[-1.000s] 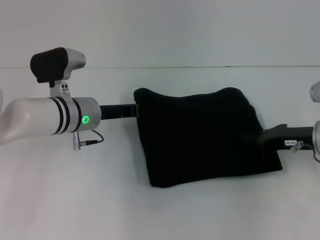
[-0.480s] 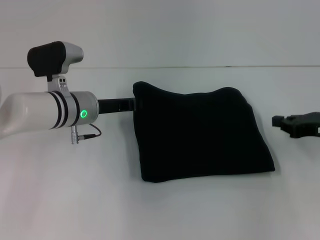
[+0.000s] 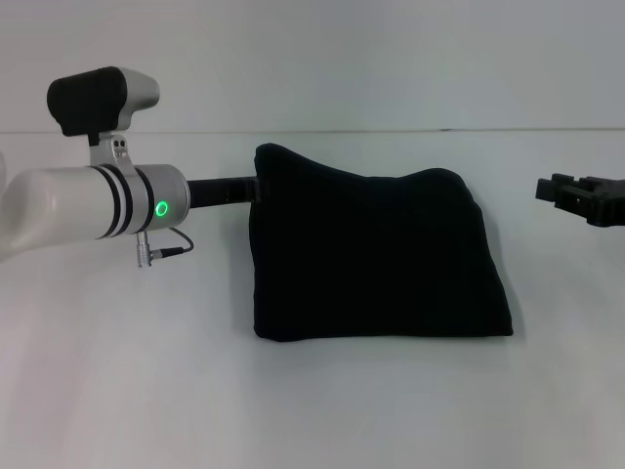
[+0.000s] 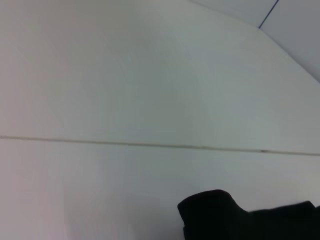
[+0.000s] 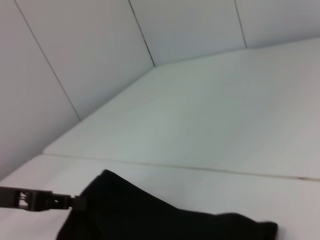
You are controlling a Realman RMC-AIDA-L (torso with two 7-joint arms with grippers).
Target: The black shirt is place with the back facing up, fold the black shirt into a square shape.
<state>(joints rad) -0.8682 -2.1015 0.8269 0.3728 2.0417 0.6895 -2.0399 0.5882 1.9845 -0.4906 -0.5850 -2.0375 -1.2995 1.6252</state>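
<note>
The black shirt (image 3: 376, 259) lies folded into a rough square on the middle of the white table (image 3: 322, 410). Its far left corner stands a little higher than the rest. My left gripper (image 3: 254, 189) reaches in from the left and is shut on that corner, its tips hidden in the cloth. The right wrist view shows this same gripper (image 5: 70, 201) meeting the shirt (image 5: 150, 220) at its edge. The left wrist view catches only a bit of the shirt (image 4: 235, 220). My right gripper (image 3: 545, 189) hangs nearly shut at the far right, well apart from the shirt.
A thin seam (image 3: 391, 131) runs across the white tabletop behind the shirt. Bare tabletop surrounds the shirt on all sides. The left arm's white forearm (image 3: 88, 200) with a green light lies over the table's left part.
The right gripper has let go of the shirt's right edge and drawn back to the far right. The left gripper has pulled the shirt leftward, and it lies squarer.
</note>
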